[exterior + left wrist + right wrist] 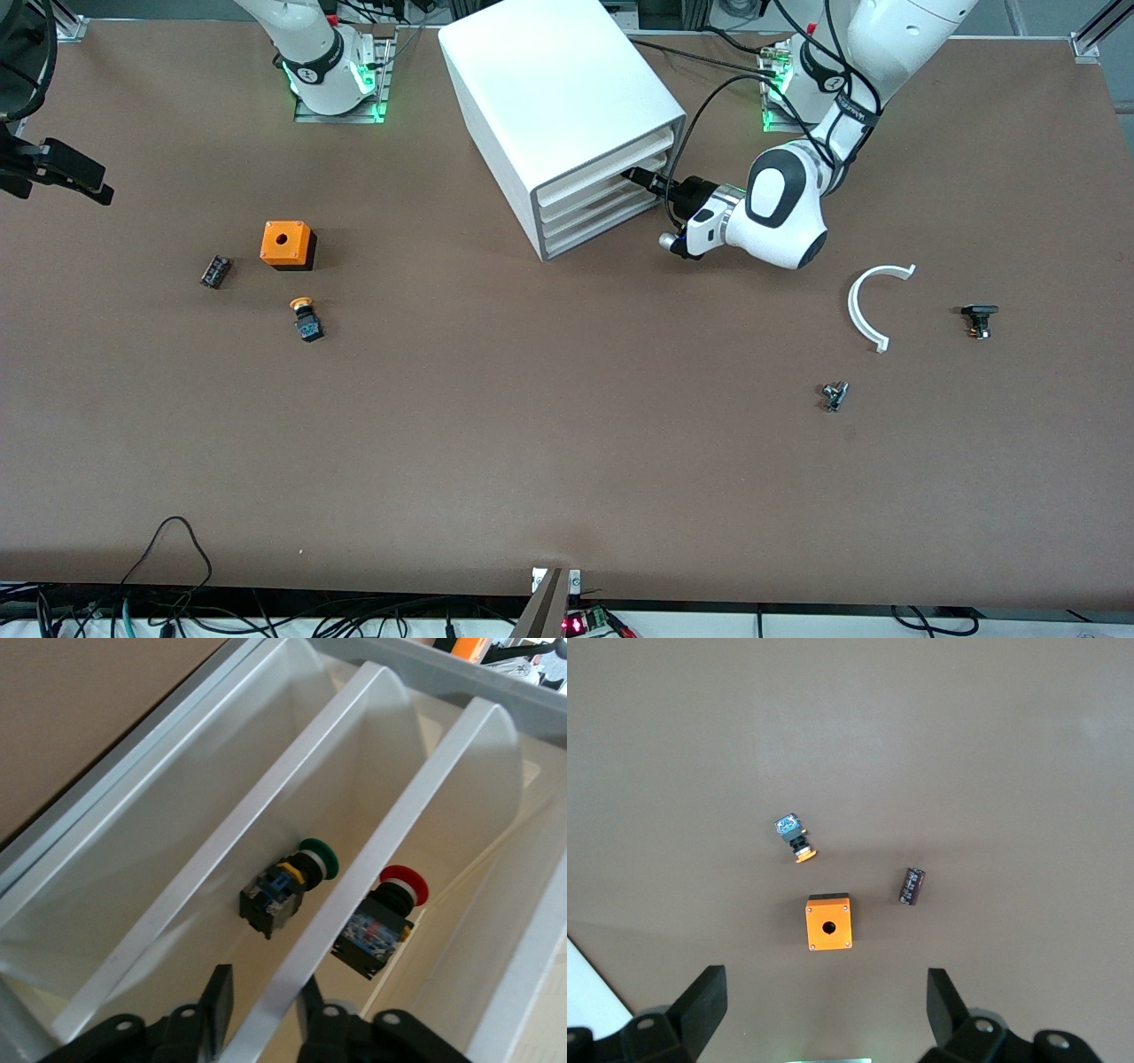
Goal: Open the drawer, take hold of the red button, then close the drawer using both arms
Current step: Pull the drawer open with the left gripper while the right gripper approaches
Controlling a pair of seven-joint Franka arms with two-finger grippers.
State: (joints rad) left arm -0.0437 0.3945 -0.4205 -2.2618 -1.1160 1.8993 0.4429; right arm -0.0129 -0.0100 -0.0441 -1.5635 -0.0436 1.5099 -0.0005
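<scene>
The drawer [292, 979] front edge is between the closing left gripper [263, 1005] fingers; the button [383, 920] lies inside, just past them. The right gripper [826, 1003] is held wide open, empty, over an orange box [829, 923].

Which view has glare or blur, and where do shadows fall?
Front view: even light, a pale sheen on the table, a short shadow beside the orange box. Left wrist view: bright washed-out drawer fronts, soft focus on the left gripper. Right wrist view: sharp, faint shadows, right gripper dark.
</scene>
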